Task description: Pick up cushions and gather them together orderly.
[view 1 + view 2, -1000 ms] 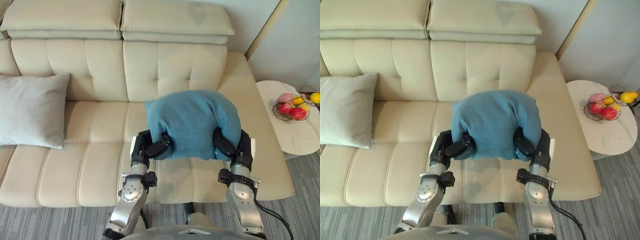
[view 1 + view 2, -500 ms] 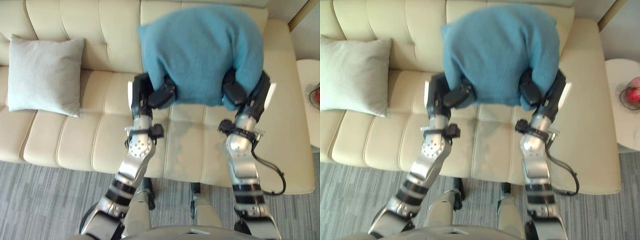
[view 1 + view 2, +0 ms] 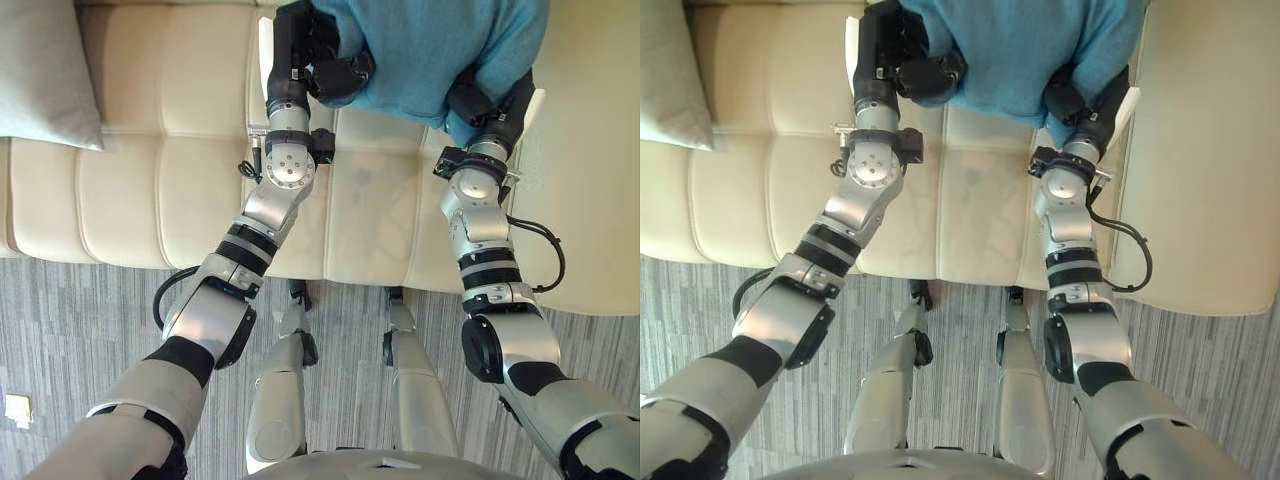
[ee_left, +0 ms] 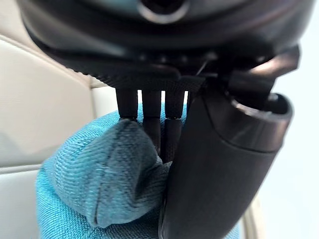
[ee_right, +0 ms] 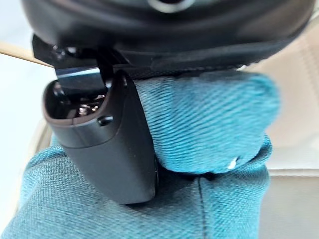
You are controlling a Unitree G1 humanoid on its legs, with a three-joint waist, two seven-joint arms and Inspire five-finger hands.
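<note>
left eye view: left hand (image 3: 338, 76) and right hand (image 3: 470, 104) each pinch a fold of the blue cushion (image 3: 430, 40) over the sofa (image 3: 120, 200), where such shallow grips may slip.

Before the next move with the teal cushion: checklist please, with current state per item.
1. Left hand grip: ok. Thumb and fingers pinch a fold of the teal cushion.
2. Right hand grip: ok. The thumb is clamped over a bulge of the cushion's fabric.
3. Cushion held on both sides: ok, one hand at each lower corner.
4. Cushion off the beige sofa: cannot tell, its far part is cut off by the view's edge.
5. Grey cushion located: ok. It is on the sofa to the robot's left, partly out of frame.
</note>
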